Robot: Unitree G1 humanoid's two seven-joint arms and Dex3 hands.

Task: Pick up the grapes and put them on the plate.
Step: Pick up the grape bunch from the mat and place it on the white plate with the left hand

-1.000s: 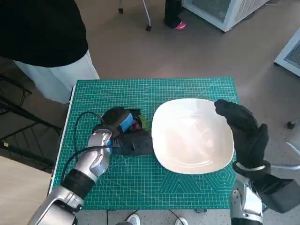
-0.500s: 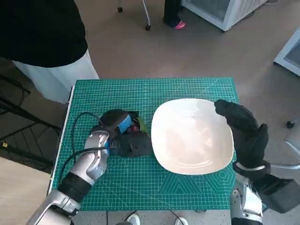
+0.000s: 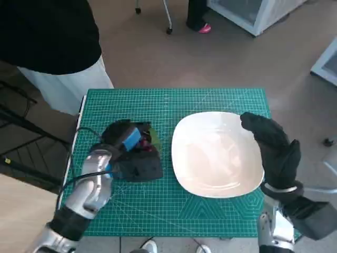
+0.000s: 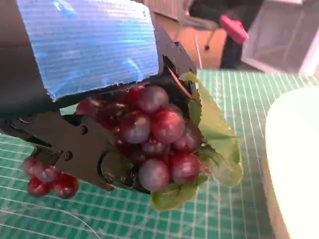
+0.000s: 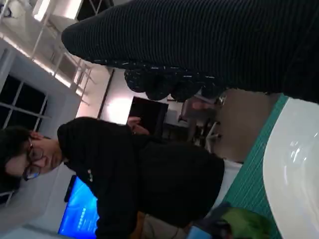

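Dark red grapes [image 4: 154, 137] with green leaves [image 4: 214, 144] sit in the grasp of the left hand [image 3: 129, 153], whose black fingers [image 4: 84, 154] curl around the bunch from beneath while the blue-taped back covers it from above; a few loose berries hang out past the fingers. Whether the bunch touches the green cutting mat [image 3: 179, 100] or is just off it I cannot tell. Hand and grapes are over the mat's left half, near its middle between the far and near edges, just beside the left rim of the white plate [image 3: 218, 153] but apart from it. The plate lies on the mat's right half. The right hand [image 3: 274, 147] in its black glove hangs well above the plate's right rim, fingers [image 3: 253, 124] close together toward the far edge; they do not touch the plate. A person in a black top [image 5: 149, 184] stands beyond the mat's far left corner
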